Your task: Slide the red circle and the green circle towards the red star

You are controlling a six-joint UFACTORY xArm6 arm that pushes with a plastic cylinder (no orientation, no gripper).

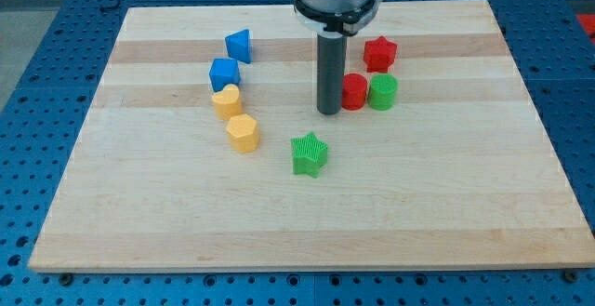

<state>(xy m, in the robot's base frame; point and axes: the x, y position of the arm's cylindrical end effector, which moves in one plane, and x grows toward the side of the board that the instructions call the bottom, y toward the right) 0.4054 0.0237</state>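
Note:
The red circle [355, 92] and the green circle [383, 92] stand side by side, touching, right of the board's middle. The red star [379, 54] sits just above them, toward the view's top. My tip [330, 112] rests on the board right against the red circle's left side, a little lower than its middle. The rod rises straight up to the arm's mount at the view's top.
A green star [310, 153] lies below my tip. To the left stand a blue triangle-like block [239, 45], a blue block [224, 73], a yellow heart [227, 100] and a yellow hexagon [244, 132]. The wooden board [465, 213] sits on a blue perforated table.

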